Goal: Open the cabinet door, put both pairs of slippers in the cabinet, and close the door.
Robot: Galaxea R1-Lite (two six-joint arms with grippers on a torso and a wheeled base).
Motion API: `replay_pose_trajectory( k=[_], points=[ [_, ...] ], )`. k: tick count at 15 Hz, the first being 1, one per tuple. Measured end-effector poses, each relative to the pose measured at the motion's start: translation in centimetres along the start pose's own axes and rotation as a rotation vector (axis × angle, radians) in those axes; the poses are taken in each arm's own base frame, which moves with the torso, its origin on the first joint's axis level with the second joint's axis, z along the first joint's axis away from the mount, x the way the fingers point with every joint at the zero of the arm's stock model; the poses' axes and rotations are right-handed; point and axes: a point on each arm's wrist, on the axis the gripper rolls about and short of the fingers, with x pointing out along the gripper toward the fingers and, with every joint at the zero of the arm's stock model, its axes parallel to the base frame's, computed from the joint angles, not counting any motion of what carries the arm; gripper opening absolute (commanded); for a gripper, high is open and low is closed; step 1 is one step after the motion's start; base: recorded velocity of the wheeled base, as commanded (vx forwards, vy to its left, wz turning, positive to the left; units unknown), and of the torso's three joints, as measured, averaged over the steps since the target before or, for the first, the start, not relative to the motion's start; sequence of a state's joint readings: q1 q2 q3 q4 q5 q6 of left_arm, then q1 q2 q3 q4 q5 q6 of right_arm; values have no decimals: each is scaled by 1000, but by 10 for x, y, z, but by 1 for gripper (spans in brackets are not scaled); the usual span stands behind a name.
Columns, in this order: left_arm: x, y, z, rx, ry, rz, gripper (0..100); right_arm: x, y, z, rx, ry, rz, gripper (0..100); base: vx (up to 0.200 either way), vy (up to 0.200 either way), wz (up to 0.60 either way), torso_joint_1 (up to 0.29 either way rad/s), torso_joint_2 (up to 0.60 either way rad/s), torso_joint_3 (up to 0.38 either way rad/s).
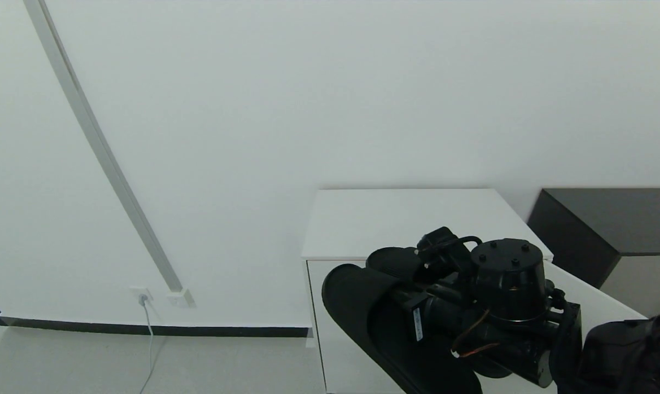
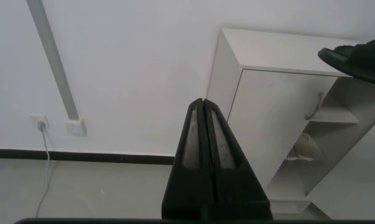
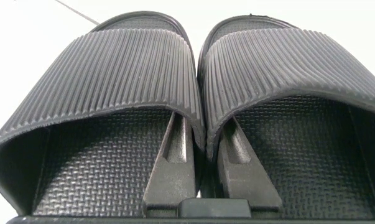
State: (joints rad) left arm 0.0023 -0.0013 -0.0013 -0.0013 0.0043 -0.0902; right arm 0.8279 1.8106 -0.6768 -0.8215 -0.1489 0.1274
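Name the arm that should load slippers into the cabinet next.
Right. The right gripper holds the slippers near the open cabinet; the left gripper is shut and empty.

Right gripper [image 1: 417, 306] holding a pair of black rubber slide slippers [image 1: 362, 312], white flat-topped cabinet [image 1: 406, 219] just behind it, dark grey box [image 1: 608, 224] farther right
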Motion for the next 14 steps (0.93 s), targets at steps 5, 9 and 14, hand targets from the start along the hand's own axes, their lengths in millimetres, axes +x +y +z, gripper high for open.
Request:
replay_pose_trajectory(
  k=[5, 9, 14],
  points=[
    [0, 0, 0, -1, 0, 3, 0, 0, 0, 0, 1, 0, 1, 0, 0, 0, 0, 0, 0, 0],
    [0, 0, 0, -3, -1, 3, 0, 0, 1, 0, 2, 1, 3, 0, 0, 0, 0, 0, 0, 0],
    [0, 0, 0, 0, -1, 3, 0, 0, 1, 0, 3, -1, 2, 0, 0, -120, 0, 1, 1, 3]
  ],
)
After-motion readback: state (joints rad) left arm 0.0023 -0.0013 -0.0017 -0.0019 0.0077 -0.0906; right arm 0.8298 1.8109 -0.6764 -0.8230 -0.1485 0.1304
